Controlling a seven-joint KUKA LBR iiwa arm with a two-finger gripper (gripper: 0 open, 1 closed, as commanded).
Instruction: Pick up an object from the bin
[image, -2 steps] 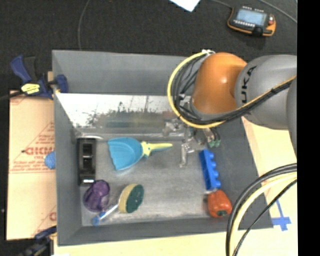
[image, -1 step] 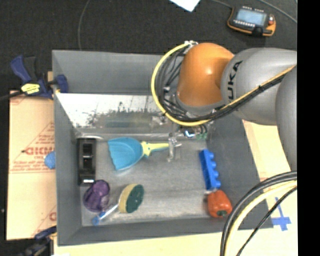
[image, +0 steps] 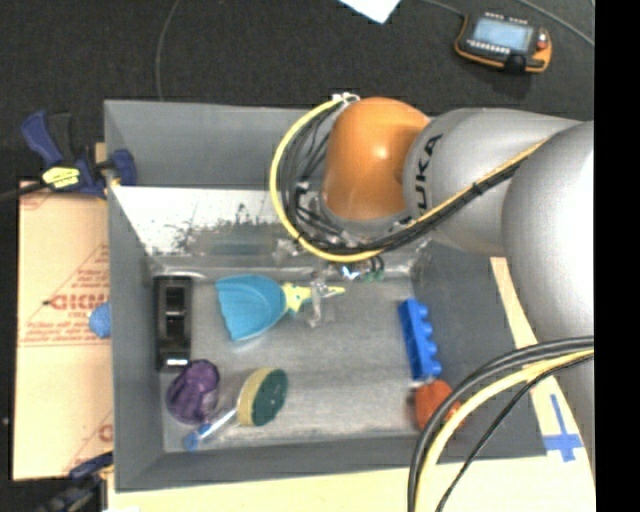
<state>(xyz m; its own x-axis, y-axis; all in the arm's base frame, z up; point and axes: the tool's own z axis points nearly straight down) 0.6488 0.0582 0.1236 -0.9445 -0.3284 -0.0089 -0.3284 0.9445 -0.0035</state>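
Observation:
My gripper (image: 320, 298) reaches down under the arm's wrist in the middle of the bin, right at the yellow handle end of a light blue scoop (image: 247, 306). The scoop lies flat on the bin floor, its blue pan to the left of the gripper and its yellow handle pointing right towards it. A blue toy brick (image: 419, 340) lies lengthwise on the floor to the gripper's right, apart from it.
A black tape dispenser (image: 172, 322) stands along the left wall. A purple lump (image: 192, 390) and a round tan-and-green brush (image: 262, 396) lie at the front left. An orange ball (image: 431, 402) sits at the front right, below the brick.

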